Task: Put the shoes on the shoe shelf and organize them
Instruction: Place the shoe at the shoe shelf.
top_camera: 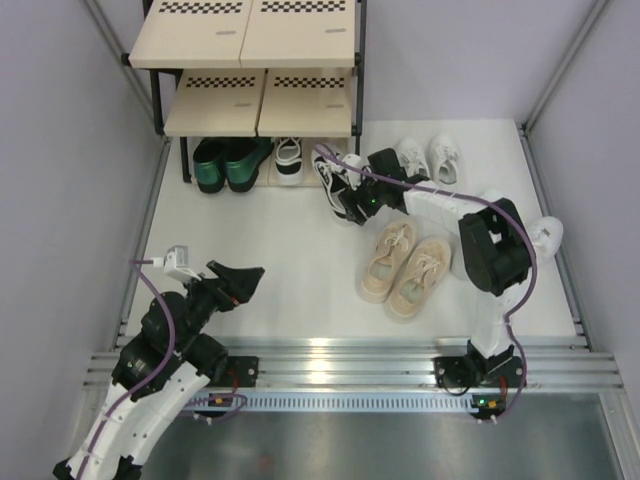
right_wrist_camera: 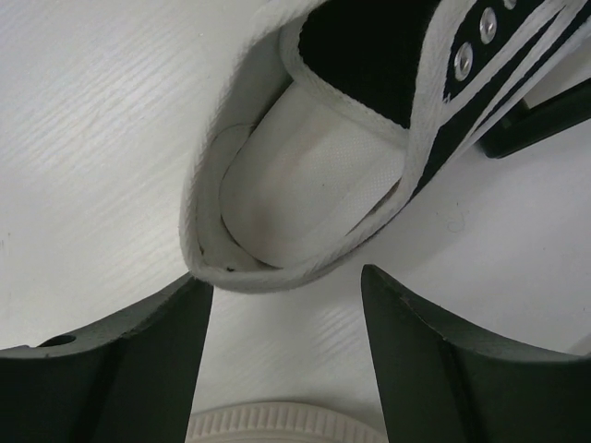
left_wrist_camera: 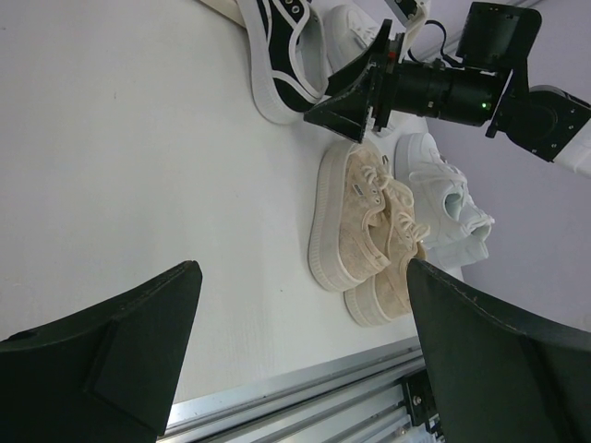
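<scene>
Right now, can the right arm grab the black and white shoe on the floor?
Probably yes. The right gripper is open and right at the heel of the black and white shoe, with nothing in between.

A white tabletop (top_camera: 280, 270) fills the middle of the overhead view. Along its 6 o'clock edge run ribbed aluminium rails (top_camera: 340, 362), with a narrow slotted strip (top_camera: 350, 402) just below them and a dull grey metal sheet (top_camera: 380, 445) at the bottom. Pale lavender walls stand at 9 o'clock (top_camera: 60, 150) and 3 o'clock (top_camera: 612, 180). Slim grey struts slant at 11 o'clock (top_camera: 105, 40) and 1 o'clock (top_camera: 565, 62). From the left wrist, the rails (left_wrist_camera: 295, 399) lie at 6 o'clock and a wall (left_wrist_camera: 545, 249) at 3 o'clock. The right wrist shows the tabletop's fine grain (right_wrist_camera: 92, 120) at 10 o'clock.
</scene>
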You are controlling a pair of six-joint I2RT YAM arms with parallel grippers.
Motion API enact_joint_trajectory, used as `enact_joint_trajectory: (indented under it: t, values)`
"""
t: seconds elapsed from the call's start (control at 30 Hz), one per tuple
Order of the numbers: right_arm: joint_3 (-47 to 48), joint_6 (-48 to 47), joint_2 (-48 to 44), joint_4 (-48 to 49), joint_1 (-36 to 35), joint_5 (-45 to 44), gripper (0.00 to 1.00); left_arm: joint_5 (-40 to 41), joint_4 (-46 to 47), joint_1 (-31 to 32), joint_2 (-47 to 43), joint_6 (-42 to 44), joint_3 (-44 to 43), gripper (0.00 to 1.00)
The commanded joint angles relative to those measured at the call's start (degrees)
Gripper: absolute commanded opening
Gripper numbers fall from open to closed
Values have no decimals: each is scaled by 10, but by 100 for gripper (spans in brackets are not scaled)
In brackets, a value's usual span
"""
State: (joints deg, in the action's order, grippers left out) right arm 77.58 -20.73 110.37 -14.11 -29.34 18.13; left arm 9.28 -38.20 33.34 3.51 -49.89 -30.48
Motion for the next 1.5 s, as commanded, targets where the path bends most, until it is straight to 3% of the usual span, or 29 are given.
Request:
enact_joint_trajectory:
  t: [0.0,0.27,0.53,1.03,1.47]
  values:
    - [47,20,24,44,1,-2,65,0,12,-1,-2,-6,-5,98]
    - [64,44,35,76,0,20,36,7,12,-2,1,-12,-14,98]
    - [89,90,21,116,-1,8,15,18,13,-2,13,-9,-24,98]
    - [176,94,76,122,-8,-14,6,26,18,-2,32,-9,-23,98]
    - [184,95,114,121,-21,-36,0,29,19,-2,40,-8,-27,98]
